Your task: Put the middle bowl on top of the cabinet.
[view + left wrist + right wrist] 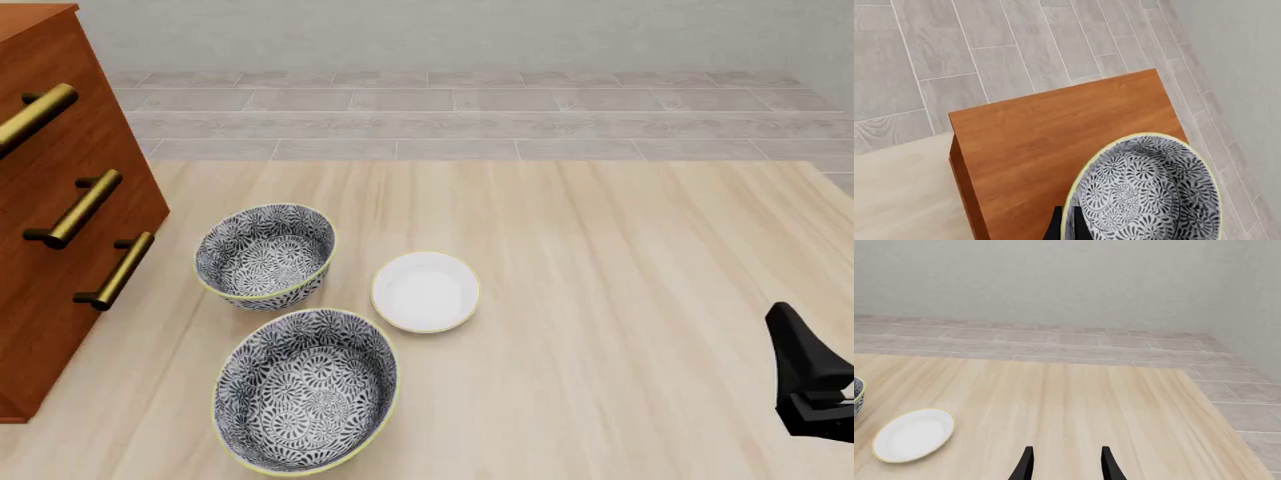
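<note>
Near bowl: a wide floral-patterned bowl (pixel 306 390) with a pale yellow rim sits on the bench (pixel 614 300) at the front, left of centre.
Right gripper: the right gripper (pixel 1064 466) hangs over bare bench on the right side, its two dark fingers (pixel 1025 465) apart with nothing between them; in the front view only a dark part of that arm shows at the right edge.
White dish: a small plain white dish (pixel 426 291) lies just beyond and to the right of the near bowl, close to it but not touching.
Deeper bowl: a smaller, deeper patterned bowl (pixel 266 256) stands behind the near bowl and just left of the dish.
Cabinet: the reddish-brown cabinet (pixel 54 210) with brass bar handles (pixel 83 209) stands at the left of the bench.
Middle bowl: seen from the left wrist, the middle bowl (pixel 1144 187) is over the flat wooden top of the cabinet, near one corner; whether it rests on the wood cannot be told.
Left gripper: the left gripper (pixel 1066 227) has its dark fingers (pixel 1054 227) closed on the middle bowl's yellow rim, one on either side of the wall.
Floor: grey tiled floor (pixel 467 110) lies past the bench's far edge.
</note>
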Available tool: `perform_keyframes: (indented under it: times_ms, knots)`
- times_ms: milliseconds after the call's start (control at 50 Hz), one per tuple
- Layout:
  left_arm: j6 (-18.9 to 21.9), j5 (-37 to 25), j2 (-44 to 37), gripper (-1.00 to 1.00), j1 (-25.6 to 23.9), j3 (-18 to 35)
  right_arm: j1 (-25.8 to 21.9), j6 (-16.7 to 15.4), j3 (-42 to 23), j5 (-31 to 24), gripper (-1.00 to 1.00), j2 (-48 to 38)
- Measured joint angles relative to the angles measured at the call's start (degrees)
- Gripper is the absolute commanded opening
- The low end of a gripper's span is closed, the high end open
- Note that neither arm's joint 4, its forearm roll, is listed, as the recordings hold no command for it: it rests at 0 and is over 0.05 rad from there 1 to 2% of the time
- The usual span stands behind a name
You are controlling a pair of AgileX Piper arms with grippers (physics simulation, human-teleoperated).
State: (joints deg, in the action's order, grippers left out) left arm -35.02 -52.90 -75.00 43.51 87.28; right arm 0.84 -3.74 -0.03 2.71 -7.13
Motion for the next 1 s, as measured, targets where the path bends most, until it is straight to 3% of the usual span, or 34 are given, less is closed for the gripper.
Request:
perform_keyframes:
  times_ms: [640,660,1000]
  knots:
    - [3.1,1.7,-0.8,-1.0,1.6,0.4,0.0,-0.1,0.0,-0.2,1.0,0.3]
    - [3.1,1.7,-0.8,1.0,1.6,0.5,0.0,-0.1,0.0,-0.2,1.0,0.3]
    - [3.3,1.4,-0.3,1.0,1.1,2.2,0.0,-0.1,0.0,-0.6,1.0,0.6]
